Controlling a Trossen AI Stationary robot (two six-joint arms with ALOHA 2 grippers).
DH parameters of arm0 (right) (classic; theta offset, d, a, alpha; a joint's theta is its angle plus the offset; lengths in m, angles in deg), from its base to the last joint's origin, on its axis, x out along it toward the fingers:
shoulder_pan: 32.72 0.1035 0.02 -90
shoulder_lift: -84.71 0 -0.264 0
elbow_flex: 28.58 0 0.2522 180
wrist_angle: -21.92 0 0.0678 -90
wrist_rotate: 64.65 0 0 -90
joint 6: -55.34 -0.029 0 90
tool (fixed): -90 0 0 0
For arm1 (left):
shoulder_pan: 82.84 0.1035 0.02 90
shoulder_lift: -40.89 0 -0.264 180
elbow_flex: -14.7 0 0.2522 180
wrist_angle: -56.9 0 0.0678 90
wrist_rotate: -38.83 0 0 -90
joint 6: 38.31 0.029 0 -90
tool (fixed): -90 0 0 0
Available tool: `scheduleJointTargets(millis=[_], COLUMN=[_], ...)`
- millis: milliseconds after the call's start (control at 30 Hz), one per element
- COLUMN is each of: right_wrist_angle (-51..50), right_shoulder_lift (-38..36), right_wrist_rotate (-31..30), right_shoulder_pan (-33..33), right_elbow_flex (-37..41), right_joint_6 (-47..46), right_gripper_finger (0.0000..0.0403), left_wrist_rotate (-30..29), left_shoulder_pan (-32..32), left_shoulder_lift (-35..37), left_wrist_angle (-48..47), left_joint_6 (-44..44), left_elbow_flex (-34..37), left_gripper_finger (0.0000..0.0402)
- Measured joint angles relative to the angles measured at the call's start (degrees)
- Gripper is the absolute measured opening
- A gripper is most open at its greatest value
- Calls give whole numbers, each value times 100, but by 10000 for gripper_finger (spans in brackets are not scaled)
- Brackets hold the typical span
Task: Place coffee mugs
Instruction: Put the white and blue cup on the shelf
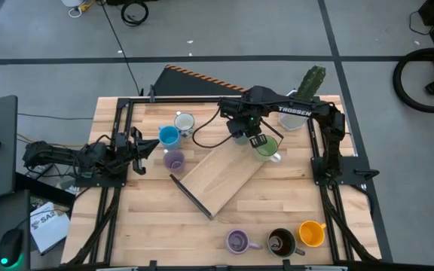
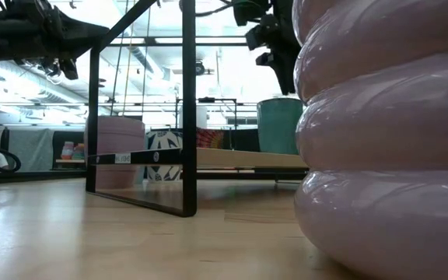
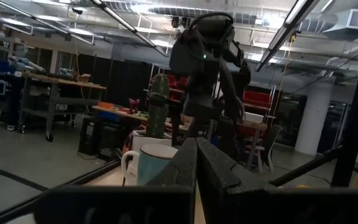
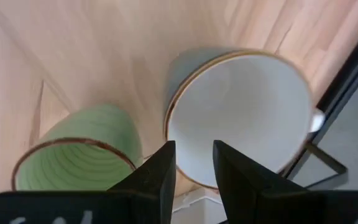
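Right gripper [image 1: 256,140] is reaching over the back half of the table, at the far edge of the tilted wooden board [image 1: 221,178]. In the right wrist view its two dark fingers [image 4: 160,171] stand a narrow gap apart with nothing between them. Just past the fingertips sit two mugs: a pale grey mug with a white inside [image 4: 241,115], its near rim right at the tips, and a green mug [image 4: 79,155] just beside it, off the outer side of one finger. The two mugs look close enough to touch, though contact is not clear.

From above, the green mug [image 1: 267,147] lies just beside the right gripper at the board's far corner.

Left gripper [image 1: 143,148] waits over the table's left edge. Its fingers [image 3: 185,168] are pressed together, with nothing held. Beyond the tips stands a blue mug [image 3: 148,163], and a cactus [image 3: 158,106] rises further off.

Ahead of the left fingers: blue mug [image 1: 169,135], a white-rimmed mug [image 1: 184,122] behind it, lavender mug [image 1: 173,160] nearer the board.

Front edge row, well apart from both grippers: second lavender mug [image 1: 238,241], dark brown mug [image 1: 281,242], orange mug [image 1: 312,233].

Low view: a lavender mug wall [image 2: 379,140] fills the right side.
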Motion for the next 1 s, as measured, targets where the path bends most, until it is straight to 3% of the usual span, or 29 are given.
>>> scheduleJointTargets(millis=[167,600,767,1000], right_wrist_angle=[-12,-114,-129,-110], right_shoulder_lift=[-4,-4,-4,-92], right_wrist_rotate=[21,-192,-806,-917], right_shoulder_pan=[-66,87,295,477], right_elbow_flex=[-91,-92,-92,-92], right_joint_6=[-356,-665,-645,-611], right_gripper_finger=[133,209,215,207], left_wrist_rotate=[-16,-192,-192,-192], left_shoulder_pan=[-1,0,0,-1], left_shoulder_lift=[0,-1,-1,-1], left_wrist_angle=[29,-103,-103,-101], left_joint_6=[-713,-545,-506,-387], left_elbow_flex=[0,-1,-1,1], left_gripper_finger=[9,9,9,9])
